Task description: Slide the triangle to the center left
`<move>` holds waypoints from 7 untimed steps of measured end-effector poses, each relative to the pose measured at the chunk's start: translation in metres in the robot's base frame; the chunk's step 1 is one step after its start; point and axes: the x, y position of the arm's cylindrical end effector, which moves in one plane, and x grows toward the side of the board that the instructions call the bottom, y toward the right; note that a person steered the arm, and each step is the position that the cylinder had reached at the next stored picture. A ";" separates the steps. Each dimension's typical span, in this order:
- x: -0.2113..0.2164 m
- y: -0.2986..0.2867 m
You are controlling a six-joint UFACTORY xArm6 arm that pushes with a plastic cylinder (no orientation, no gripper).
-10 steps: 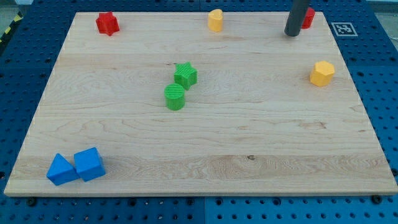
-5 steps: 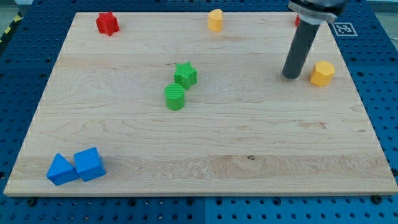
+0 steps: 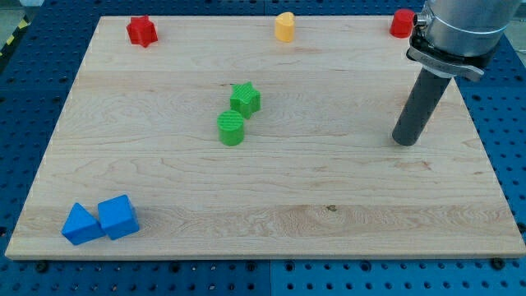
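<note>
The blue triangle (image 3: pixel 80 224) lies at the board's bottom left corner, touching a blue cube (image 3: pixel 118 216) on its right. My tip (image 3: pixel 404 141) rests on the wooden board (image 3: pixel 288 189) at the right side, far from the blue blocks and to the right of the green pair. The rod hides the yellow hexagon block that stood at the right.
A green star (image 3: pixel 245 99) and a green cylinder (image 3: pixel 232 128) touch near the board's middle. A red star (image 3: pixel 141 30) is at the top left, a yellow block (image 3: pixel 284 26) at the top centre, a red block (image 3: pixel 401 22) at the top right.
My tip has moved from the top right down the view along the right side and now covers the yellow hexagon. No block has visibly moved.
</note>
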 end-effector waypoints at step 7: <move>0.149 -0.017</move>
